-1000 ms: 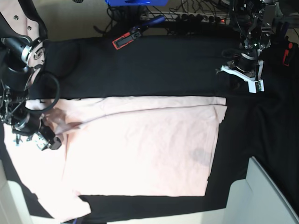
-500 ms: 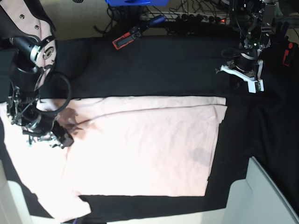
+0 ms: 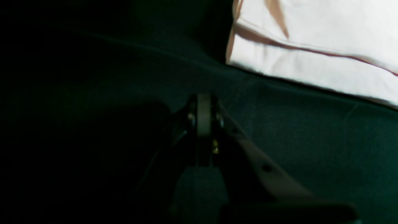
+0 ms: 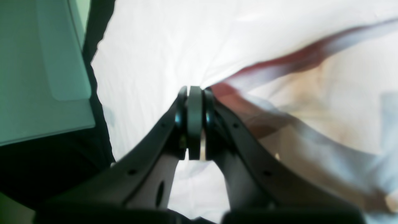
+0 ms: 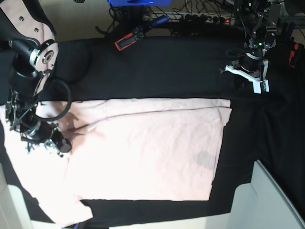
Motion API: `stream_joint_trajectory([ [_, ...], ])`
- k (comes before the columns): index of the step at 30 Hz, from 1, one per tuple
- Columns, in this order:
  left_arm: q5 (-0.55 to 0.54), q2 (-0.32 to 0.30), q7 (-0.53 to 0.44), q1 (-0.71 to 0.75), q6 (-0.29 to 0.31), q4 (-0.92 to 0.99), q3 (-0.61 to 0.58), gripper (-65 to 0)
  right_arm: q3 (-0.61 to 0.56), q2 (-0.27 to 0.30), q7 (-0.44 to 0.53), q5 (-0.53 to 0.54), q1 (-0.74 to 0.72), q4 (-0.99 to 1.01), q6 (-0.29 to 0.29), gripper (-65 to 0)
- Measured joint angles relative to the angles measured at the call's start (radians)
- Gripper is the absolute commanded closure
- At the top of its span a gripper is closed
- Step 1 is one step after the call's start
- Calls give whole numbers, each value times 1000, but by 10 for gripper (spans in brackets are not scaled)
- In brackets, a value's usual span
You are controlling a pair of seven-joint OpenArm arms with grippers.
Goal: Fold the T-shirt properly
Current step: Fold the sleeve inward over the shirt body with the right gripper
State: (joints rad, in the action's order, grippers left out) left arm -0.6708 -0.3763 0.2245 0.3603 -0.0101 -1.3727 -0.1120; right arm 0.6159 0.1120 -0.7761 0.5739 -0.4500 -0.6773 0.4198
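Note:
The pale pink T-shirt lies spread flat on the black table cloth, plain side up, with one sleeve at the view's lower left. My right gripper sits low on the shirt's left part, near the sleeve seam. In the right wrist view its jaws are pressed together and creases in the T-shirt run into the tips, so it pinches the fabric. My left gripper rests shut and empty over bare cloth beyond the shirt's far right corner. In the left wrist view the gripper is short of the T-shirt's edge.
A red and black clamp with a blue handle lies on the cloth's far edge. Cables run along the back. A pale panel cuts in at the bottom right. A pale panel also borders the cloth in the right wrist view.
My right gripper has closed from open onto the shirt fabric near the left sleeve, after shifting a little right and back. The left arm has stayed still.

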Motion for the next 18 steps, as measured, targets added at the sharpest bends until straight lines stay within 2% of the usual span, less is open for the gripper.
stream_joint_trajectory([
  [8, 0, 0, 0, 0, 0, 0, 0, 0, 1, 0, 3, 3, -66, 1, -2, 0],
  [9, 0, 0, 0, 0, 0, 0, 0, 0, 1, 0, 3, 3, -71, 1, -14, 0],
  [11, 0, 0, 0, 0, 0, 0, 0, 0, 1, -1, 14, 6, -77, 1, -92, 0],
  [12, 0, 0, 0, 0, 0, 0, 0, 0, 1, -1, 34, 4, -76, 1, -109, 0],
  [17, 0, 0, 0, 0, 0, 0, 0, 0, 1, 0, 68, 4, -70, 1, -133, -1],
  [18, 0, 0, 0, 0, 0, 0, 0, 0, 1, -1, 68, 4, -71, 1, -133, -23],
])
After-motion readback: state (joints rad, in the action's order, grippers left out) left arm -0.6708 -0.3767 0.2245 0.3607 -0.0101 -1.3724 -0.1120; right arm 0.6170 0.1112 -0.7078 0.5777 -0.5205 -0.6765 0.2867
